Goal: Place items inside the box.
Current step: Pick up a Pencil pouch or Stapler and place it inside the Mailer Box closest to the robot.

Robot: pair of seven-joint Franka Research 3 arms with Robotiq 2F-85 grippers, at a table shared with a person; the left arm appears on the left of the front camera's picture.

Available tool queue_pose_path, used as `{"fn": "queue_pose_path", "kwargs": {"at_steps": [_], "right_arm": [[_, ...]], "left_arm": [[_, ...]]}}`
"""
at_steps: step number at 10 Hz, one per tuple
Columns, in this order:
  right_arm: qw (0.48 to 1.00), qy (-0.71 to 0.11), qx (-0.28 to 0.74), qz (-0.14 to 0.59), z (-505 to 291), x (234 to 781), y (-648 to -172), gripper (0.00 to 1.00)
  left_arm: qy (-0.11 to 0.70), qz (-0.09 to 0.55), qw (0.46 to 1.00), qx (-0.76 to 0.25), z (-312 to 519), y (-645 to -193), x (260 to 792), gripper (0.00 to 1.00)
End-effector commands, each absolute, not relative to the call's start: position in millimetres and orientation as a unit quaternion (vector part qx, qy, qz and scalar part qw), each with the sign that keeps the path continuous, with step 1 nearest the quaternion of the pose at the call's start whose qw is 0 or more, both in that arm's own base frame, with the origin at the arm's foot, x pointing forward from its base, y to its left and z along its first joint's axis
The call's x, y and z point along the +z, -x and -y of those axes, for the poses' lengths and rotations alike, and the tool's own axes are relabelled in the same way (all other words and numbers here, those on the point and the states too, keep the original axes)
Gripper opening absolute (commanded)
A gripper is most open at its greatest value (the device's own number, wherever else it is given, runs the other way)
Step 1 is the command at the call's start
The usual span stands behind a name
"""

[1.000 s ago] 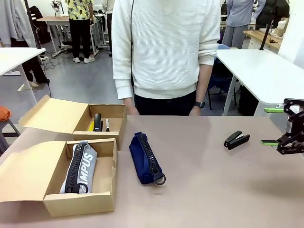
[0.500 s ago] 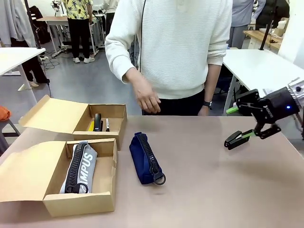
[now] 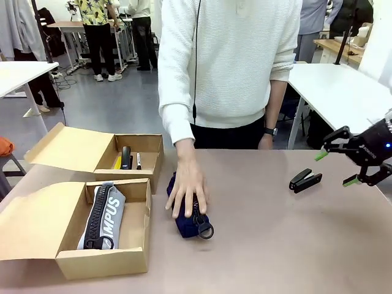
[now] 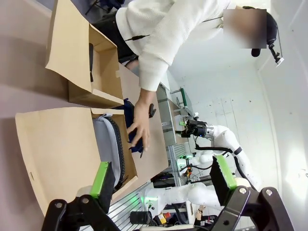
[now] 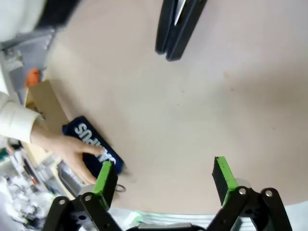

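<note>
Left pincer and right pincer both gape empty; descending off-centre, the right could shove the small black stapler away.

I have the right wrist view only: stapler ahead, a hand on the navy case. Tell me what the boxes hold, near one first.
Observer: The near box holds the grey CAMPUS pencil case, zipper up.
Operator: Now the far one.
Observer: The far box holds a black tool, a yellow tool and a white-black marker.
Operator: Report the left gripper.
Observer: The left gripper has its jaws open, nothing between them.
</note>
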State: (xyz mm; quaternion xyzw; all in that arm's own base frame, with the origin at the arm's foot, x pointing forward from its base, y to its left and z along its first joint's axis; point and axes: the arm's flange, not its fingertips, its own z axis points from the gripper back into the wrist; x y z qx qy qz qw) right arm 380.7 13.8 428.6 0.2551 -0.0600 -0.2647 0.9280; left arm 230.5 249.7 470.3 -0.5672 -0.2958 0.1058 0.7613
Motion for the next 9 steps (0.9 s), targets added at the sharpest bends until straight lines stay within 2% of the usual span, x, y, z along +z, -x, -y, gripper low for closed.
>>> {"fn": "queue_pose_path", "kwargs": {"at_steps": [1, 2, 3, 4, 5, 6, 7, 8, 9], "right_arm": [[0.979, -0.145, -0.090, 0.107, -7.1, 428.8, -424.2, 1.00], [0.977, -0.113, 0.112, 0.145, 8.9, 422.8, -460.3, 1.00], [0.944, -0.143, 0.288, 0.078, 5.8, 420.0, -475.8, 1.00], [0.924, -0.140, 0.354, 0.043, 1.6, 419.8, -488.5, 1.00], [0.867, -0.207, 0.453, 0.003, 1.1, 422.1, -497.6, 1.00], [0.786, -0.261, 0.547, -0.120, 6.5, 417.0, -506.4, 1.00], [0.926, -0.216, 0.264, -0.161, -3.0, 411.6, -515.0, 1.00], [0.965, -0.166, 0.198, 0.041, -6.6, 412.9, -499.6, 1.00], [0.949, -0.200, 0.245, -0.015, -10.3, 408.4, -501.2, 1.00]], "left_arm": [[0.571, 0.304, 0.756, 0.098, -249.0, -230.8, 472.5, 1.00], [0.571, 0.304, 0.756, 0.098, -249.0, -230.8, 472.5, 1.00], [0.571, 0.304, 0.756, 0.098, -249.0, -230.8, 472.5, 1.00], [0.571, 0.304, 0.756, 0.098, -249.0, -230.8, 472.5, 1.00], [0.571, 0.304, 0.756, 0.098, -249.0, -230.8, 472.5, 1.00], [0.571, 0.304, 0.756, 0.098, -249.0, -230.8, 472.5, 1.00], [0.571, 0.304, 0.756, 0.098, -249.0, -230.8, 472.5, 1.00], [0.571, 0.304, 0.756, 0.098, -249.0, -230.8, 472.5, 1.00], [0.571, 0.304, 0.756, 0.098, -249.0, -230.8, 472.5, 1.00]]}}
